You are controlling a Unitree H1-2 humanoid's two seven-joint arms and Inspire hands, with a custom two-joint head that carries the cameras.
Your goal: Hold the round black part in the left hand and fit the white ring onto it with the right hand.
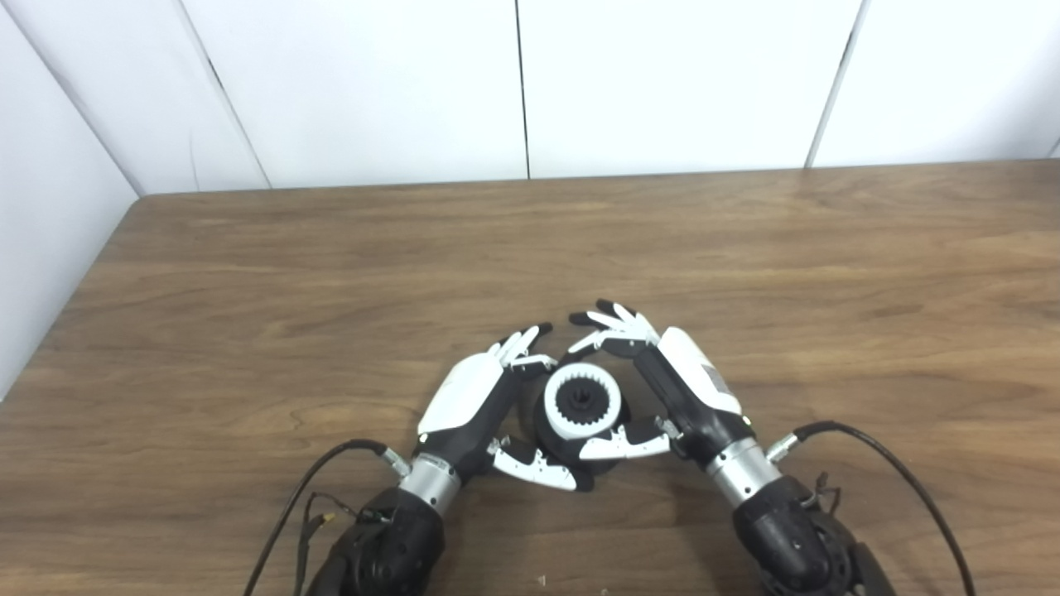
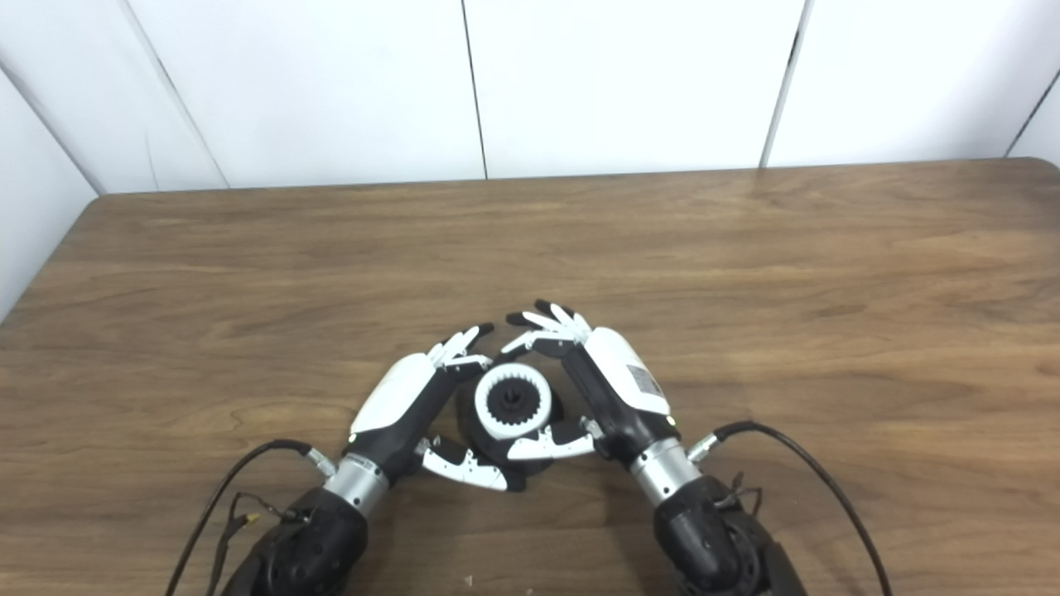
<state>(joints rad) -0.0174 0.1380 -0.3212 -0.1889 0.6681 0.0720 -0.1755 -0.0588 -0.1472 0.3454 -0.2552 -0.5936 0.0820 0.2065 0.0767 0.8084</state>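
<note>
**Ring seated on the black part, both hands cupped around it**

The round black part point(image 1: 571, 439) rests near the bench's point(image 1: 248, 273) near edge, between the two hands. The white ring point(image 1: 582, 401) already sits on top, toothed bore showing. The left hand point(image 1: 476, 401) curls against the part's left side, apparently steadying it. The right hand point(image 1: 679, 389) arches over from the right, thumb at the ring's near rim, far fingers point(image 1: 609, 323) splayed and gripping nothing, probably pressing it home.

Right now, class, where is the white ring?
In both eye views the white ring sits on the round black part, near the table's front edge, between the left hand and right hand.
</note>
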